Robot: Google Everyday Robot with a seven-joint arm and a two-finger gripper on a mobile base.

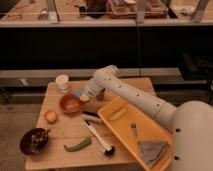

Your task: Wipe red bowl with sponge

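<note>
Red bowl (pixel 70 104) sat on the left half of the wooden table (pixel 55 134), just in front of a white cup (pixel 62 81). My gripper (pixel 85 97) hovered at the bowl's right rim, clamped shut on the sponge (pixel 79 92). A brush (pixel 100 139) and a yellow tray (pixel 145 122) lay to the right.

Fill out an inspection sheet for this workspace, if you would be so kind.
Surface: wooden table, crowded.
Job's things: red bowl upright at back left; sponge held at its far rim.
Clutter: cup, dark bowl, fruit, green pepper, brush, yellow tray with fork and cloth.
Grippers: one gripper, shut on the sponge beside the red bowl.
Cables: nothing seen.
Surroundings: dark shelving behind the table.
</note>
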